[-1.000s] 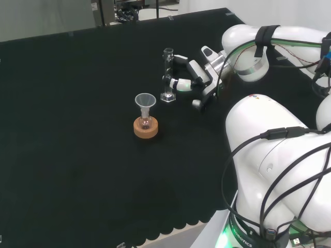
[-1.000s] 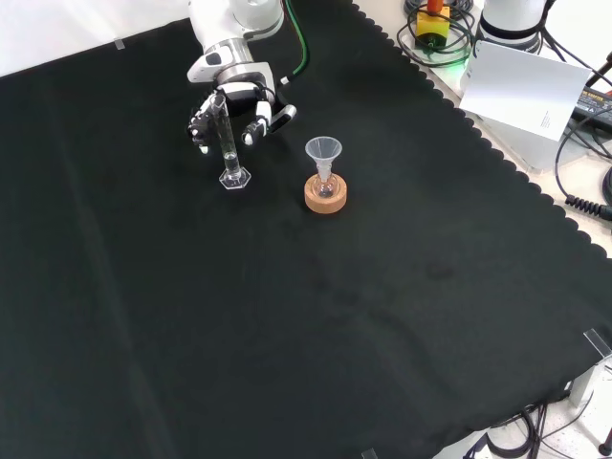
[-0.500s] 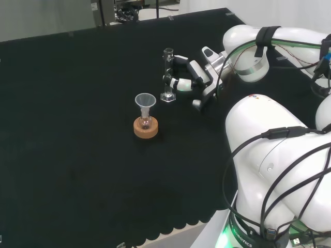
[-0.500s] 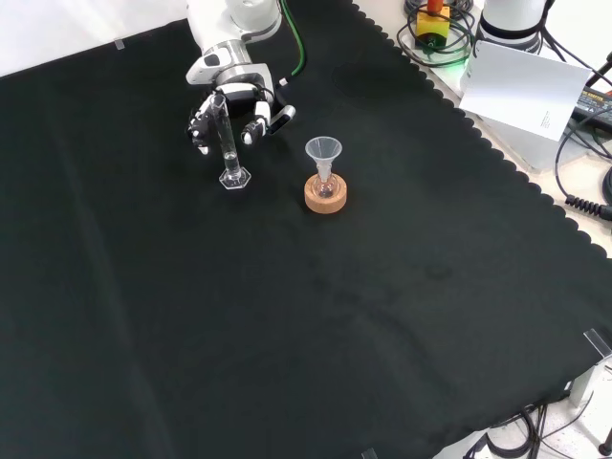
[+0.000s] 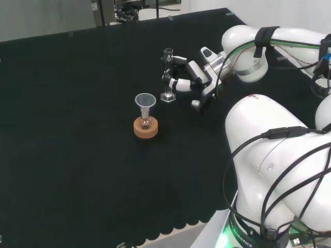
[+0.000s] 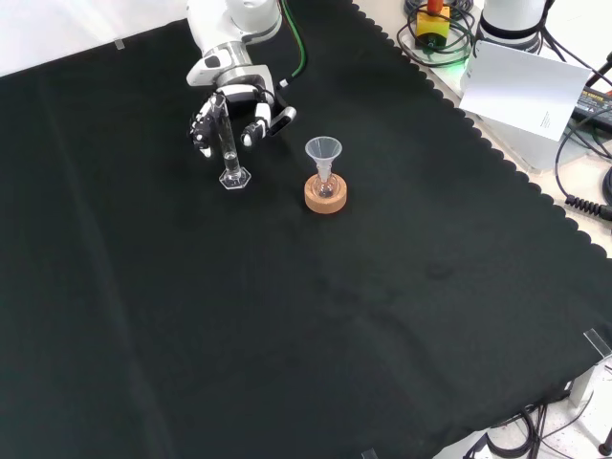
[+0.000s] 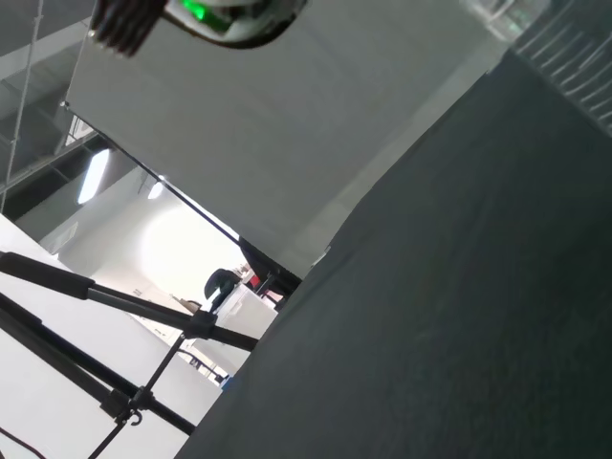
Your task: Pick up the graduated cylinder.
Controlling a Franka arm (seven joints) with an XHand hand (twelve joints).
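Note:
The clear graduated cylinder (image 5: 167, 74) (image 6: 228, 143) stands upright on its hexagonal foot on the black cloth. In the head view my hand (image 5: 194, 76) is right beside it on the right. Its fingers are spread and slightly bent, reaching to either side of the tube. In the front view the hand (image 6: 235, 103) is just behind the cylinder, with fingertips showing left and right of it. The thumb (image 5: 197, 103) hangs apart from the glass. Whether any finger touches the tube is unclear. The foot rests on the cloth.
A clear funnel sits in a small flask on a cork ring (image 5: 145, 127) (image 6: 325, 194), a short way from the cylinder. The arm's white links (image 5: 279, 155) take up the head view's right. Papers and cables (image 6: 526, 81) lie past the cloth's scalloped edge.
The hand has stayed in place beside the cylinder and its fingers have drawn in a little around the tube. The cylinder and the funnel have not moved.

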